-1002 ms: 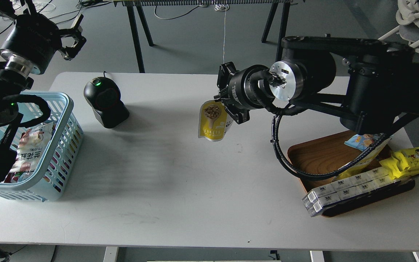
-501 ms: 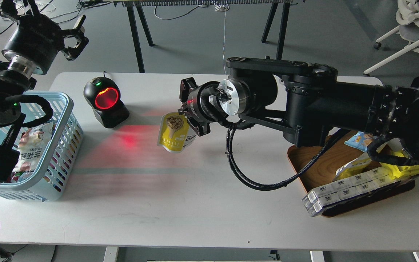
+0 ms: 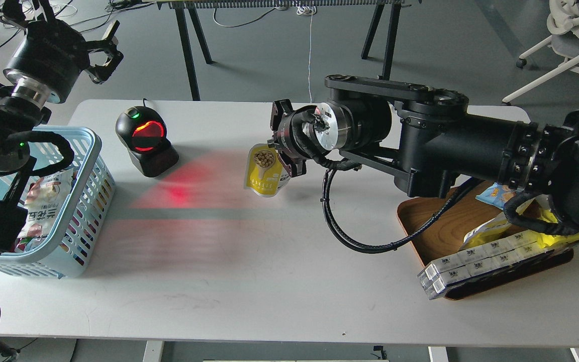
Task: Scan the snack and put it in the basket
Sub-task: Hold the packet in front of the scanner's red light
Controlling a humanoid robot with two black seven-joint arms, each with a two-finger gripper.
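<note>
The snack (image 3: 264, 171), a yellow pouch with a round picture of beige balls, hangs upright from my right gripper (image 3: 280, 151), which is shut on its top right edge. It is held above the white table (image 3: 249, 261), to the right of the black scanner (image 3: 145, 141), whose window glows red. The light blue basket (image 3: 76, 201) stands at the table's left edge with snack packets inside. My left gripper (image 3: 108, 50) is raised above and behind the basket with its fingers spread, empty.
A brown wooden tray (image 3: 440, 221) at the right holds several white boxes (image 3: 475, 261), a small blue packet (image 3: 493, 193) and yellow wrappers, partly hidden by my right arm. Red scanner light falls on the table between scanner and pouch.
My right gripper carried the pouch left toward the scanner, whose window lit red, then drew back a little to the right and down. The left arm has barely moved.
</note>
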